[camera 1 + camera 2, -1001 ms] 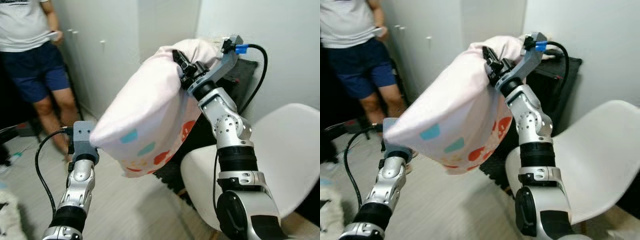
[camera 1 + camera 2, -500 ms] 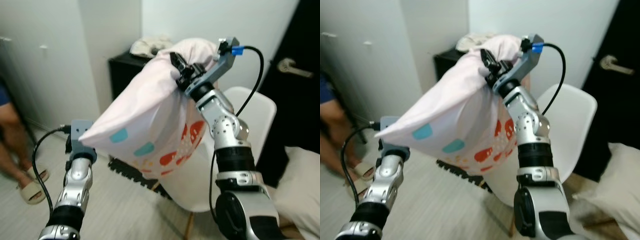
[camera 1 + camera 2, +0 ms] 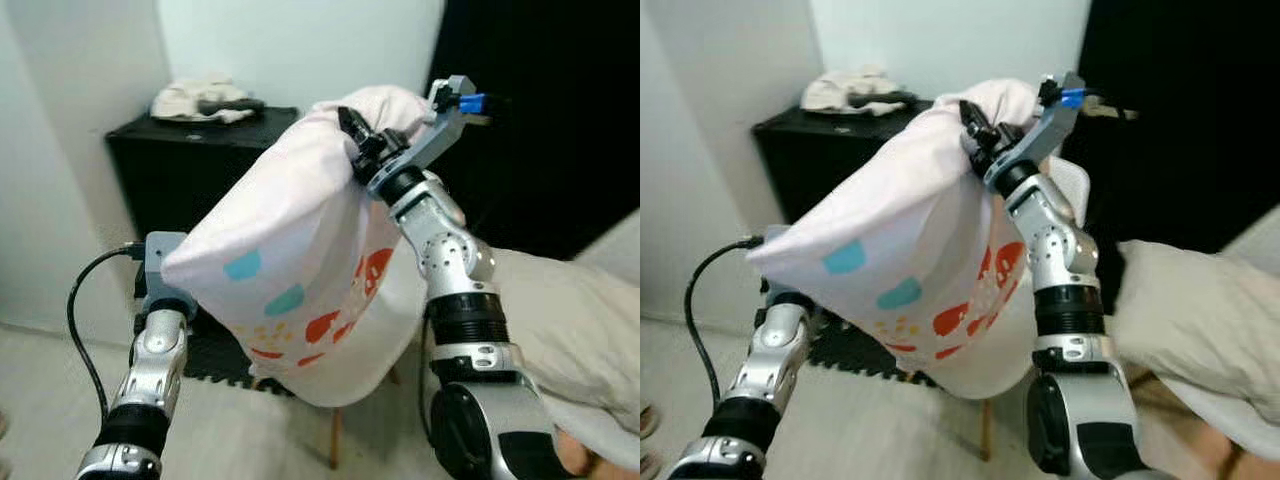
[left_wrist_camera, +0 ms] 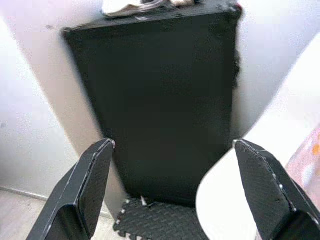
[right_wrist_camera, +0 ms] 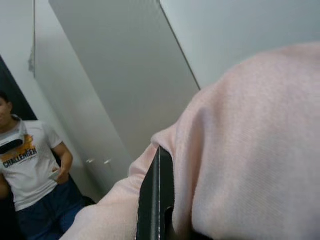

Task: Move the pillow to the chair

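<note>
Since a second ago the whole view has swung round: the person standing by the white doors has left the head views, and a black cabinet (image 3: 205, 160) with crumpled cloth (image 3: 205, 97) on top now stands behind the arms. That is the camera turning, not the furniture; the pillow itself sits between the arms much as it did.

On the left, the left hand (image 4: 175, 190) has its two black fingers spread wide with nothing between them, looking at the cabinet front and the white chair (image 4: 240, 170) beside it. The pillow's lower corner hangs in front of that wrist.

The pillow (image 3: 300, 270) (pale pink, with blue and orange patches) is held up in the air in front of the robot, above the chair. It sags and folds like a light, soft thing, so it should be easy to lift but floppy; a pinch on a bunched top edge looks the sensible hold.

The right hand (image 3: 362, 145) is closed on that upper edge, one finger (image 5: 156, 195) pressed into the fabric.

Further right stands another white chair with a beige pillow on it against a dark doorway. Pale floor and a black foam mat (image 4: 155, 222) lie below.
</note>
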Controlling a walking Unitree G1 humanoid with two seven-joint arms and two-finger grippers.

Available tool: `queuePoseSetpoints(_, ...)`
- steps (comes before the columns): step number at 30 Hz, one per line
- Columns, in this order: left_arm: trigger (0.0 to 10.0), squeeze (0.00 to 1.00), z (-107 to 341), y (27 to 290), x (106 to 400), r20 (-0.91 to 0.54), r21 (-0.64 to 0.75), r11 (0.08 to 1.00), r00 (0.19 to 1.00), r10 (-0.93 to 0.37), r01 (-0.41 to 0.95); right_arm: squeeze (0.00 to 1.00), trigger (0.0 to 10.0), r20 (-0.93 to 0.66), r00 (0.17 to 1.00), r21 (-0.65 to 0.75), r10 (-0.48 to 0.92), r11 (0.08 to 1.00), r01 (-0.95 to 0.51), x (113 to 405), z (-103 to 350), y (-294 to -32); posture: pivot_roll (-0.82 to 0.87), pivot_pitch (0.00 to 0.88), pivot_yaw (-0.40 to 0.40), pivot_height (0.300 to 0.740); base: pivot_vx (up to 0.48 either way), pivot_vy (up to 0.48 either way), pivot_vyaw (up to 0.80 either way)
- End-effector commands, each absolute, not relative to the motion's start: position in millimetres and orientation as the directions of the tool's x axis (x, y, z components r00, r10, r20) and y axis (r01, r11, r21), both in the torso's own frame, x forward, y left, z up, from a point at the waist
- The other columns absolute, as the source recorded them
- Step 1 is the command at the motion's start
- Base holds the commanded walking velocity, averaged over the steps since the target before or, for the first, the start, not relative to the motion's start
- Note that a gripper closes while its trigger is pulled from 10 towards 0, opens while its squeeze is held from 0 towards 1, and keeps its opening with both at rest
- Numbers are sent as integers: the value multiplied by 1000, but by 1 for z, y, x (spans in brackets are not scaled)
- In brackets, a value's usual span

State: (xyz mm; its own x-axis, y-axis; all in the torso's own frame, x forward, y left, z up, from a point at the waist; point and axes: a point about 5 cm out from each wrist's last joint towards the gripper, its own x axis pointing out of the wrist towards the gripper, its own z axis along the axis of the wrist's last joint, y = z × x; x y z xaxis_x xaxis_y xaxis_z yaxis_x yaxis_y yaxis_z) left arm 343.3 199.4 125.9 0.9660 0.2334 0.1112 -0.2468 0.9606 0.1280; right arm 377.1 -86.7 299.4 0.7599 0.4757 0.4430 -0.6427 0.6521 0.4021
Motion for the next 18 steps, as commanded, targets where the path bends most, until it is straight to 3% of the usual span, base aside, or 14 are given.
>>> queuePoseSetpoints(1, 10000, 0, 124, 203, 341, 107, 140, 956, 964, 244, -258, 0, 0, 537, 707, 352, 459, 640, -683, 371, 321, -89, -40, 0, -1, 740, 0, 0, -800)
queuePoseSetpoints(18, 10000, 0, 138, 208, 338, 163, 151, 941, 946, 279, -303, 0, 0, 526, 698, 358, 486, 618, -700, 370, 318, -83, -25, 0, -8, 740, 0, 0, -800)
